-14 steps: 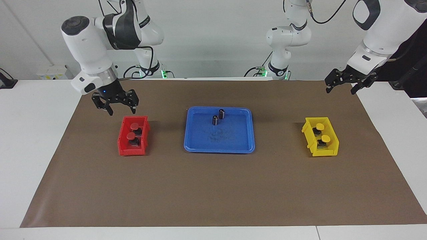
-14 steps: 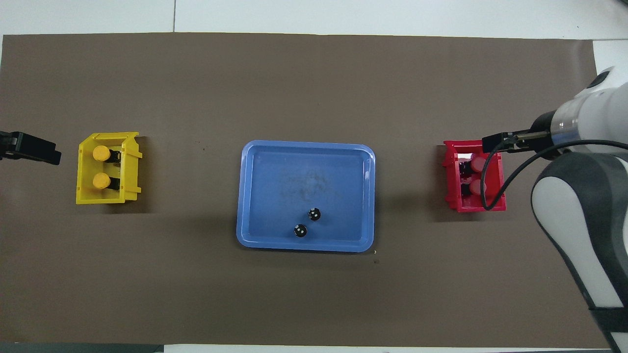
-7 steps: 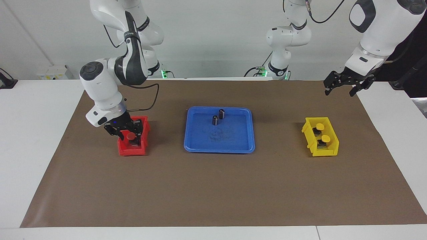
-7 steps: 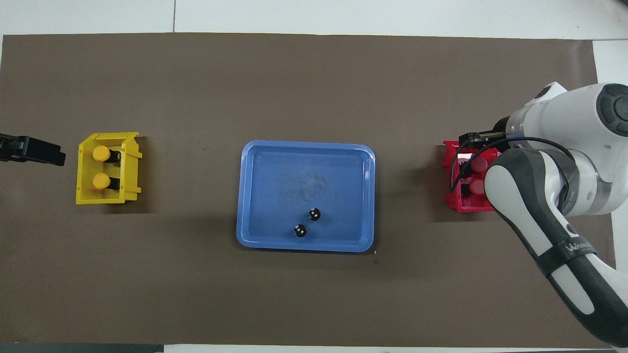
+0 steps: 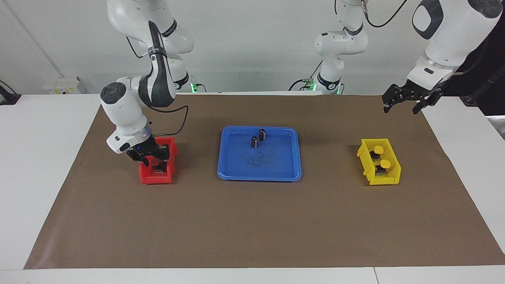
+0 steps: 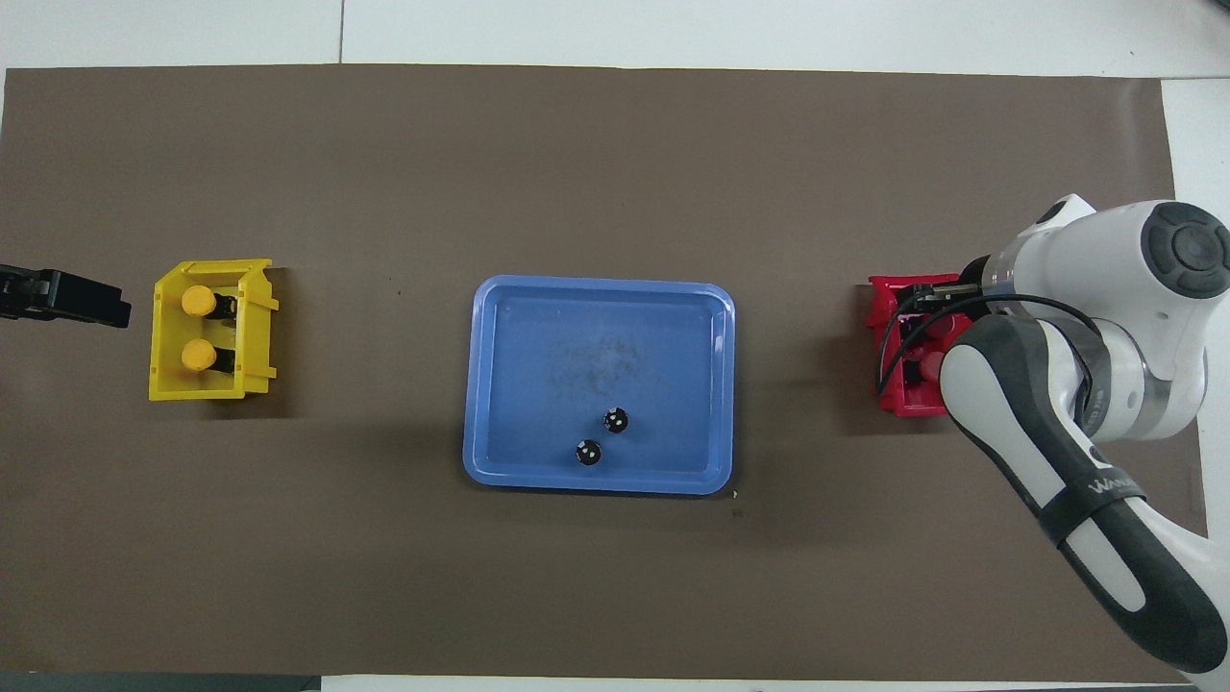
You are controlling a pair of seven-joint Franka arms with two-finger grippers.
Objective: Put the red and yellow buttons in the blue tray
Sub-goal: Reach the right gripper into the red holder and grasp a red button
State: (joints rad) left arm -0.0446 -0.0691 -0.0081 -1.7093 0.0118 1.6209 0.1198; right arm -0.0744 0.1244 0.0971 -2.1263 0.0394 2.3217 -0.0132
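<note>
The desk carries the blue tray at its middle, holding no buttons yet. The red bin sits toward the right arm's end. There the right gripper is down inside the bin, part open, not yet holding a red button. The yellow buttons lie in the yellow bin, and the left gripper waits wide open and empty above the desk beside that bin.

Matt brown paper sheet over smooth white table; blue tray at frame centre glossy plastic with scuffed floor; red bin and yellow bin smooth plastic; arm shells glossy white.
</note>
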